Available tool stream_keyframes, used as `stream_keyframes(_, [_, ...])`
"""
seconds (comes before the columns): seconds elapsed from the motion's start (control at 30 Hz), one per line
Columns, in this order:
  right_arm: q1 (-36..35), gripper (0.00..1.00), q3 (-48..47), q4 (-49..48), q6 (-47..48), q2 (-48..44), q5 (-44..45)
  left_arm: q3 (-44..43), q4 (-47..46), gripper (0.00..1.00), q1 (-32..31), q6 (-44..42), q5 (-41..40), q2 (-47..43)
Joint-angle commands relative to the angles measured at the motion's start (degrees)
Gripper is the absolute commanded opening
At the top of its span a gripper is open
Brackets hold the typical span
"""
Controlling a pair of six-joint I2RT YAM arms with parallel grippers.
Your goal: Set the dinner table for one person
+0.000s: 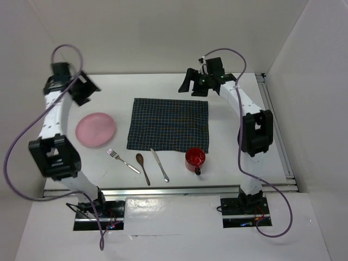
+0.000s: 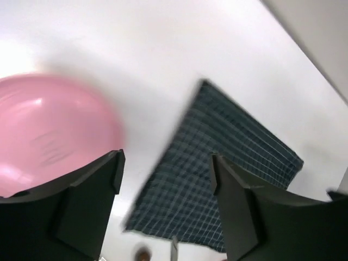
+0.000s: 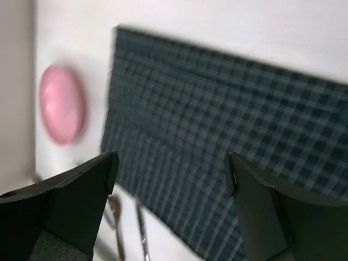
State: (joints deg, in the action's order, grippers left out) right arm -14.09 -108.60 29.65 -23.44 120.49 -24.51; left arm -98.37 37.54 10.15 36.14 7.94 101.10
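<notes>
The left hand (image 2: 167, 159) hangs above the worktop (image 1: 163, 87), fingers apart and empty. The right hand (image 3: 171, 159) does likewise, near the far edge of the one checked mat (image 1: 168, 125). Also on the worktop lie one pink plate (image 1: 95, 129), one fork (image 1: 122, 161), one spoon (image 1: 143, 168), one knife (image 1: 159, 165) and one red mug (image 1: 195, 158). Both arms arch forward, hands apparently tilted downward.

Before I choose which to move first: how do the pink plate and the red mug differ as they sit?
The plate is pale pink, wide and shallow; the mug is deep red, narrower and taller, with a handle pointing toward the arms. The plate lies left of the checked mat, clear of it; the mug stands at the mat's near right corner. Both rest upright on the table, and neither is held.
</notes>
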Motion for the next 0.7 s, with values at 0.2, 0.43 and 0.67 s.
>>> stream_keyframes(0.2, [-5.7,0.94,25.3,-6.5,0.3,-18.7,-3.3,33.3,0.2,0.84,19.4,4.2,2.2,-11.1])
stream_keyframes(0.43, [-5.7,0.94,32.6,-5.2,-0.2,-24.5,-1.3,35.0,-1.5,0.81,19.9,6.5,-1.1,-8.2])
stream_keyframes(0.67, [-5.7,0.94,35.2,-3.5,0.3,-27.6,1.1,37.3,-2.6,0.73,19.9,9.2,-5.3,-5.8])
